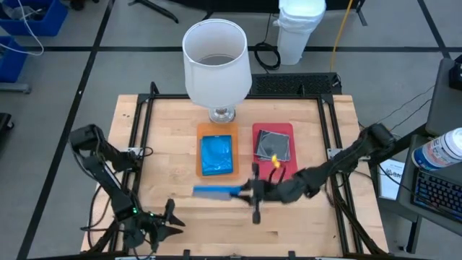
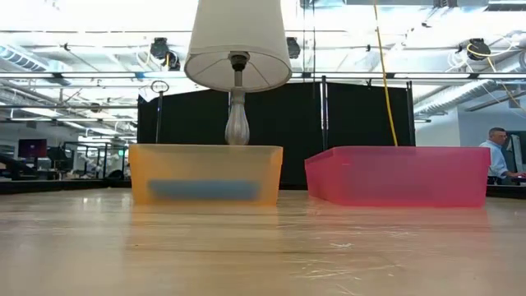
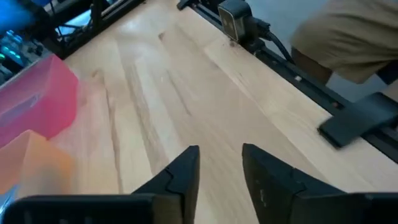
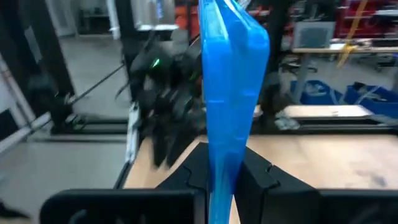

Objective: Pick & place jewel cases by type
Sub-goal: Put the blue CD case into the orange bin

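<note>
My right gripper (image 1: 249, 191) reaches in from the table's right and is shut on a translucent blue jewel case (image 1: 216, 190), near the table's near edge in front of the trays. Another blue case (image 1: 216, 154) lies flat in the orange tray (image 1: 201, 167). Overlapping clear grey cases lie in the red tray (image 1: 286, 130). My left gripper (image 1: 170, 217) waits open at the near left corner, touching nothing. Neither gripper shows in the low view. My right gripper pinches the blue jewel case between its two fingers at the edge nearest the gripper (image 4: 225, 168), one finger on each flat face. The fingers come in level from the table's right. The case stands on edge, sticks out toward the table's left (image 1: 206, 190) and is off the table.
A table lamp with a white shade (image 1: 216, 58) stands just behind the orange tray. Both trays' walls (image 2: 205, 174) (image 2: 403, 175) rise from the table's middle. A black frame rail (image 1: 144, 123) runs round the table. Bare wood lies in front of the trays (image 3: 186, 93).
</note>
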